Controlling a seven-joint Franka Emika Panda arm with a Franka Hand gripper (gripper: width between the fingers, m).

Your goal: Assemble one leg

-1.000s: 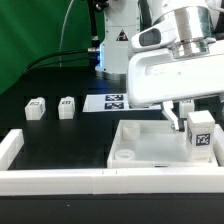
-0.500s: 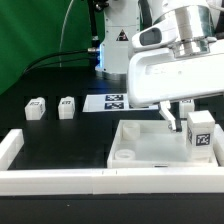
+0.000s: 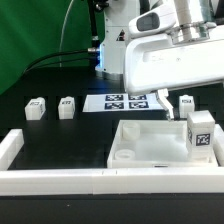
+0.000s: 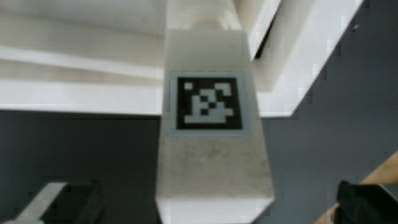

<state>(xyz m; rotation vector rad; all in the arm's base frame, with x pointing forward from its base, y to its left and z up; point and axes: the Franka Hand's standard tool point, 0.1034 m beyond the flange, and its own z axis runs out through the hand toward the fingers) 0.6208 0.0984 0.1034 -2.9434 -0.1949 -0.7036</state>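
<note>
- Leg (image 3: 200, 133), a small white peg with a black-and-white tag on its face, stands upright directly beneath the hand (image 4: 217, 200), at a corner of the white panel (image 3: 150, 148).
- Hand open: in the wrist view the two dark fingertips (image 4: 64, 200) sit wide apart on either side of the peg and touch nothing, so the peg stands free.
- Whether the peg's foot is fully seated in the panel's corner hole cannot be told from either view.
- Handling, as a judgement: the peg looks like hard, light plastic, stiff enough for a firm squeeze, but its smooth faces could slip or twist in a loose grip.
- Best hold appears to be across the two flat side faces near the top, fingers squarely opposed and the tagged face left uncovered.
- A light, tall piece like this could tip if one finger lands first, so an even closing seems wise.
- Two spare pegs (image 3: 36, 107) rest on the dark desk (image 3: 60, 140), well away from the hand toward the exterior view's left, with the marker board (image 3: 120, 101) lying between them and the hand.
</note>
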